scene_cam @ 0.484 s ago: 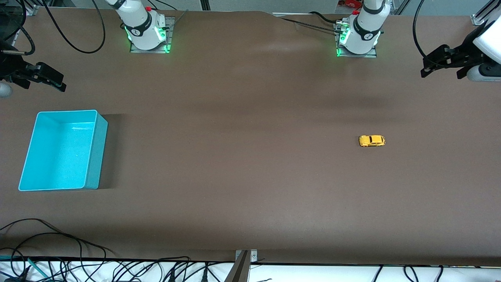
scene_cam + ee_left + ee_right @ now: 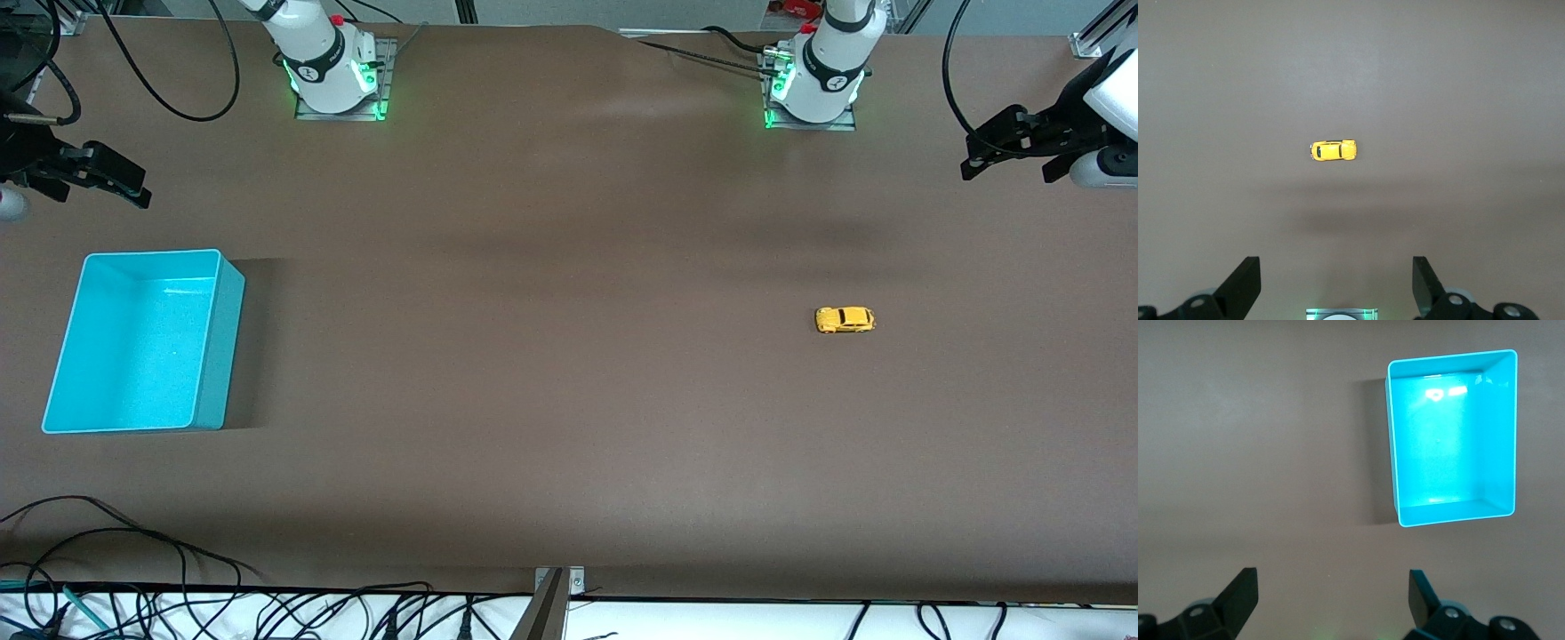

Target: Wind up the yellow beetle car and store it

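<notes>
The yellow beetle car (image 2: 845, 319) stands on its wheels on the brown table toward the left arm's end, with nothing around it; the left wrist view shows the car (image 2: 1333, 150) from above. My left gripper (image 2: 989, 156) hangs open and empty high over the table near the car, its fingers (image 2: 1245, 283) spread wide. My right gripper (image 2: 124, 184) hangs open and empty over the right arm's end of the table, beside the turquoise bin (image 2: 209, 348). The bin (image 2: 1501, 440) holds nothing.
Both arm bases (image 2: 331, 67) (image 2: 818, 76) stand along the table's edge farthest from the front camera. Black cables (image 2: 133, 569) lie along the edge nearest it. A metal bracket (image 2: 556, 591) sits at the middle of that edge.
My left gripper has stayed where it was. The car, the bin and my right gripper have not moved.
</notes>
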Motion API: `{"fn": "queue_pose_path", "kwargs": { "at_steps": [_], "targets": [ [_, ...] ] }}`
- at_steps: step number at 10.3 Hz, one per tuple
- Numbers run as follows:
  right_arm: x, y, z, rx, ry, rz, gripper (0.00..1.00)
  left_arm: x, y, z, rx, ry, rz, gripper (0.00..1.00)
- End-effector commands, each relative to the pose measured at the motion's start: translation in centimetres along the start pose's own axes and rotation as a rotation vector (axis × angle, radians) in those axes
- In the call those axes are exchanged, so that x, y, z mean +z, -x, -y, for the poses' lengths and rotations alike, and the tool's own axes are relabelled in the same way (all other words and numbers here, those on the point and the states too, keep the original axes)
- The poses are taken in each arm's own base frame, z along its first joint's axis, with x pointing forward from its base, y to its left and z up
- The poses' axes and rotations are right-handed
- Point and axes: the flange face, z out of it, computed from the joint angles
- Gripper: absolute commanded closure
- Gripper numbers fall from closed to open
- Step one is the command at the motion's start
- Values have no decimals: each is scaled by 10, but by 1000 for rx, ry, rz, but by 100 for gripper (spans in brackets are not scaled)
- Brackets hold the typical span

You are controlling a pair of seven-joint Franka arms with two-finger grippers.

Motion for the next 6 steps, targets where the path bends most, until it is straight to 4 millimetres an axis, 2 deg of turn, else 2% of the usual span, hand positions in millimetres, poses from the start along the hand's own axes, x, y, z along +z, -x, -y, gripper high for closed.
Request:
{"fn": "queue_pose_path", "kwargs": {
  "at_steps": [1, 6],
  "targets": [
    [-7, 2, 2, 13, -8, -4, 0, -1, -3, 2, -16, 23, -2, 0],
    [-5, 1, -1, 16, -6, -4, 0, -1, -4, 4, -18, 20, -4, 0]
  ]
}}
